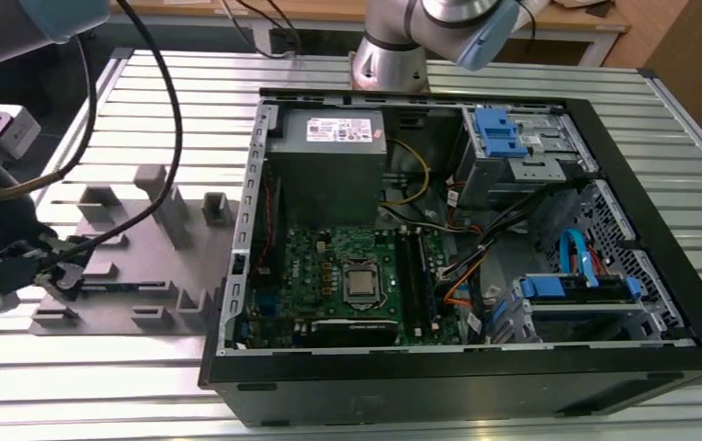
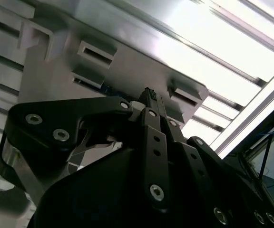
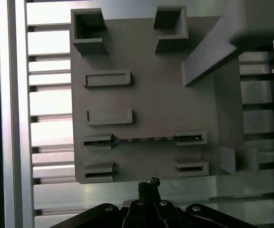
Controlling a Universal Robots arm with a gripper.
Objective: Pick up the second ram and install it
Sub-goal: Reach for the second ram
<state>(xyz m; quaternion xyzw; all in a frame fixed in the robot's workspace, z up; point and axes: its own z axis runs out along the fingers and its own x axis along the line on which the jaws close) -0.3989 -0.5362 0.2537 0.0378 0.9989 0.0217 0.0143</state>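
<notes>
On the grey fixture plate [image 3: 165, 85], the second ram [image 3: 144, 139] is standing on its long edge, its two ends sitting in a pair of slotted blocks [image 3: 98, 141] that are facing each other across the plate. In the first wrist view, its thin top edge is showing as a dark line with small bright specks. The neighbouring pair of slotted blocks (the one nearer the plate's edge) is holding nothing.

The gripper [image 3: 149, 183] is hovering over the plate's edge, near the stick but clearly apart from it. Its jaws are pressing together at the tips and are grasping nothing; in the second wrist view the black finger links are converging to a single narrow point.

In the exterior view, the plate is lying on a slatted metal table [image 1: 142, 386], just beside an open computer case [image 1: 449, 386] at the exterior view's right. Inside the case a green motherboard [image 1: 326, 257] is lying flat, with a grey power supply [image 1: 326, 156] beside it.
</notes>
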